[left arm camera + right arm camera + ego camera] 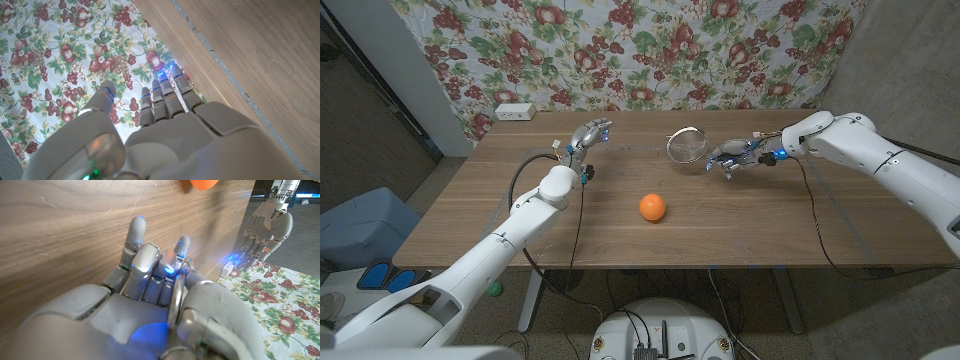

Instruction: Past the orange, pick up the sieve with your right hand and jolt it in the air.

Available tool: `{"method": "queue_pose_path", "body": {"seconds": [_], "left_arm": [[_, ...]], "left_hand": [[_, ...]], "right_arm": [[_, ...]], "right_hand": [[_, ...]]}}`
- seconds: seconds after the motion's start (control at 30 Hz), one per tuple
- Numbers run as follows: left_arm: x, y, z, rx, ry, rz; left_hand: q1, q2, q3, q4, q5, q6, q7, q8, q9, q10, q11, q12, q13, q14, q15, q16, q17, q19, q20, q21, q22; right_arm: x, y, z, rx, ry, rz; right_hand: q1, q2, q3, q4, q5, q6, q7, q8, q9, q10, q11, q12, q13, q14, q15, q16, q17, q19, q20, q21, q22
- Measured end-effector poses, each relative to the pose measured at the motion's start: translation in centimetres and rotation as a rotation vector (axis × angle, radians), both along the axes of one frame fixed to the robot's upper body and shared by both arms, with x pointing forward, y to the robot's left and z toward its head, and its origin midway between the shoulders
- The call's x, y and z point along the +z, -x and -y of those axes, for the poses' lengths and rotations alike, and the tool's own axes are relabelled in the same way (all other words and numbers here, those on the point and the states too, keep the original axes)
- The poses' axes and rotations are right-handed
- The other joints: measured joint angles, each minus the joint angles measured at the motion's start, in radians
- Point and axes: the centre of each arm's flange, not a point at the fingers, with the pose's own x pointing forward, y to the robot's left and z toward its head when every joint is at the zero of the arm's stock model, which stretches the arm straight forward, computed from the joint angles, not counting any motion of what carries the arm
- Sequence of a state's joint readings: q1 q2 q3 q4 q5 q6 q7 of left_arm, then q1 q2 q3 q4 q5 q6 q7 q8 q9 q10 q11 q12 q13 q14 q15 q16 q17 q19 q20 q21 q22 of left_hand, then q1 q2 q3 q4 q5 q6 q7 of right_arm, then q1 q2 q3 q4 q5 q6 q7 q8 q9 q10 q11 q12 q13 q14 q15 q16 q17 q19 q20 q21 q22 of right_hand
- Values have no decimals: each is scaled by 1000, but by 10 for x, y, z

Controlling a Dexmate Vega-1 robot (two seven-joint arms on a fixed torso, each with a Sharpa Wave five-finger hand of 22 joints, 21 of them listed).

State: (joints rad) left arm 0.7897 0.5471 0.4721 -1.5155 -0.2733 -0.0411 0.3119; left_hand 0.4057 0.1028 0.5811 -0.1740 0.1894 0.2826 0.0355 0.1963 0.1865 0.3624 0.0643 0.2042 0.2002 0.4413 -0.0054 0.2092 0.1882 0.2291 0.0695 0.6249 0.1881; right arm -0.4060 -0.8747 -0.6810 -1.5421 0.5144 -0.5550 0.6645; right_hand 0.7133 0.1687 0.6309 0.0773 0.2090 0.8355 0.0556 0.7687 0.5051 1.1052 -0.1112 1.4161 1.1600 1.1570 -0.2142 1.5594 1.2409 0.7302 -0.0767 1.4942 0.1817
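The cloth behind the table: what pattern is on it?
Red fruit and green leaves on a pale cloth, clearest in the head view.

We get soft, even light from above on the table (620, 240), with faint shadows and no real glare. Head view's sharp, corners dim. Both wrist views blur up close, with blue LED glow.

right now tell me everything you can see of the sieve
The sieve is a small round strainer with a thin metal rim and a fine grey mesh bowl. It looks tilted, its round face turned toward the head camera. It sits at the far side of the wooden table, beyond the orange. Its handle end runs into the right hand, whose fingers are curled around it; in the right wrist view a thin metal piece shows between those fingers. Whether the bowl touches the table cannot be told.
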Motion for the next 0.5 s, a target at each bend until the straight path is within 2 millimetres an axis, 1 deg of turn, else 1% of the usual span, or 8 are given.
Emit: {"method": "queue_pose_path", "body": {"seconds": [0.13, 0.17, 0.5], "left_arm": [[1, 0, 1, -1, -1, 0], [1, 0, 1, -2, -1, 1], [1, -2, 2, -2, -4, -3]], "left_hand": [[0, 0, 0, 0, 0, 5, -5, 0, 0, 0, 0, 0, 0, 0, 0, 0, 0, 0, 0, 0, 0], [0, 0, 0, 0, 0, 5, -5, 0, 0, 0, 0, 0, 0, 0, 0, 0, 0, 0, 0, 0, 0], [0, 0, 0, 0, 0, 5, -5, 0, 0, 0, 0, 0, 0, 0, 0, 0, 0, 0, 0, -4, 0]], "right_arm": [[-4, -4, 3, -5, -9, -15], [-5, -5, 4, -7, -12, -20], [-16, -15, 10, -18, -34, -65]], "right_hand": [[0, 0, 0, 0, 0, 0, 0, 0, 0, 0, 0, -8, -6, 0, 0, 0, 0, 0, 0, 0, 0], [0, 0, 0, 0, 0, 0, 0, 0, 0, 4, -4, -8, -6, 0, 0, 0, 0, 0, 0, 0, 0], [0, 0, 0, 0, 0, 0, 0, 0, 0, 4, -4, -8, 10, 0, 0, 0, 0, 0, 0, 0, 0]]}}
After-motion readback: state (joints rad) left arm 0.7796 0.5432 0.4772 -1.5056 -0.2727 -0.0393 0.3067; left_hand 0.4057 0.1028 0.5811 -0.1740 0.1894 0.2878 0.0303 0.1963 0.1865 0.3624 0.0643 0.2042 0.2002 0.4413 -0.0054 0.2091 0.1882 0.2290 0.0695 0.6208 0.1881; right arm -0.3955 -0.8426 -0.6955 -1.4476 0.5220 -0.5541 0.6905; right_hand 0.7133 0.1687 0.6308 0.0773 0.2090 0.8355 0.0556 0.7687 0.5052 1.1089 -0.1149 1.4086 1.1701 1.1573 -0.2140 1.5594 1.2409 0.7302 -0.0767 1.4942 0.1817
